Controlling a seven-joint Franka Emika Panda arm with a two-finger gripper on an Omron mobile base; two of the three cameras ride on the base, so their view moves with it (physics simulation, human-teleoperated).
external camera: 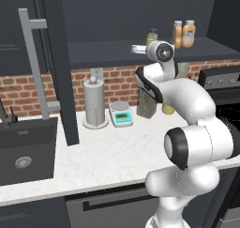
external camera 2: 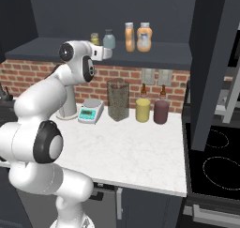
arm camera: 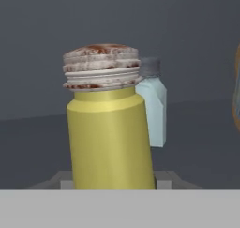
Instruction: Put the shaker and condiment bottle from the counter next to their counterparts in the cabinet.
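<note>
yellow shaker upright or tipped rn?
Slightly tilted. In the hand view the shaker leans off vertical, its brownish cap on top, with the pale blue shaker just behind it.

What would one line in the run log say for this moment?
gripper: shut on shaker | place: cabinet shelf, beside blue-grey shaker | two orange bottles on shelf

In the hand view the shaker (arm camera: pixel 110 128) hides most of the pale blue-grey shaker (arm camera: pixel 154 105) behind it, and its base is cut off below. An orange bottle (arm camera: pixel 236 91) is cut by that view's edge. The finger tips are just visible.
</note>
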